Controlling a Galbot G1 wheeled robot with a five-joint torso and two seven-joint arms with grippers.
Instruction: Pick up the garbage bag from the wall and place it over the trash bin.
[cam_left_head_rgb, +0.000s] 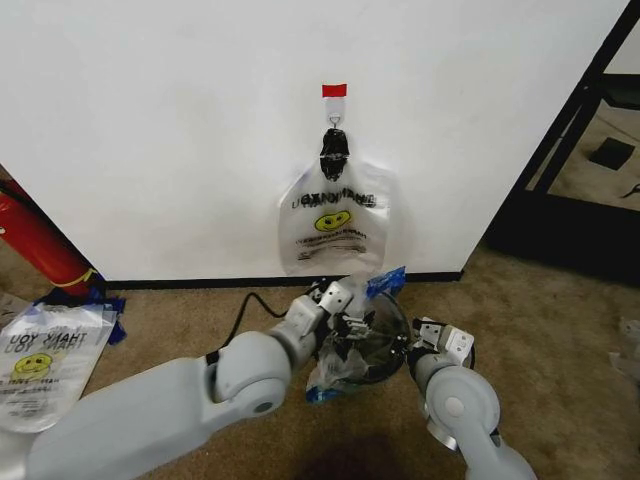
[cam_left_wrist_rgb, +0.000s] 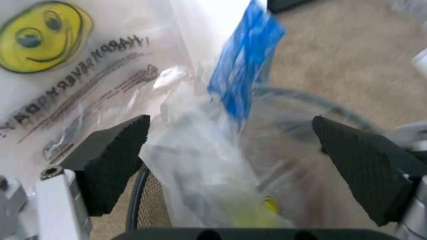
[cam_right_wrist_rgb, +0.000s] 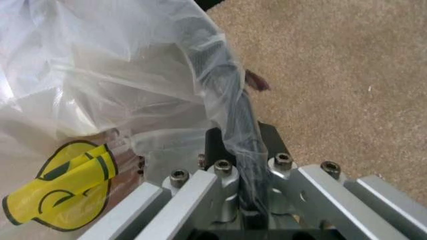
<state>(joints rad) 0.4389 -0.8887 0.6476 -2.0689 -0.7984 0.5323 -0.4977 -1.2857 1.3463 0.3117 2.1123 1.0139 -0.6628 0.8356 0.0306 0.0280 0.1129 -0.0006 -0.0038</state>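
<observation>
Carpet (cam_left_head_rgb: 560, 330) below wall (cam_left_head_rgb: 150, 120), garbage bag (cam_left_head_rgb: 345, 355) draping trash bin (cam_right_wrist_rgb: 243, 125) rim, right gripper (cam_right_wrist_rgb: 243, 172) pinching both

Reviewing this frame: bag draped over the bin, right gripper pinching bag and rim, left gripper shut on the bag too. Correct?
Not quite. The left gripper is open, its pads apart on either side of the bag, as the left wrist view shows. The right gripper does pinch bag and bin rim.
</observation>
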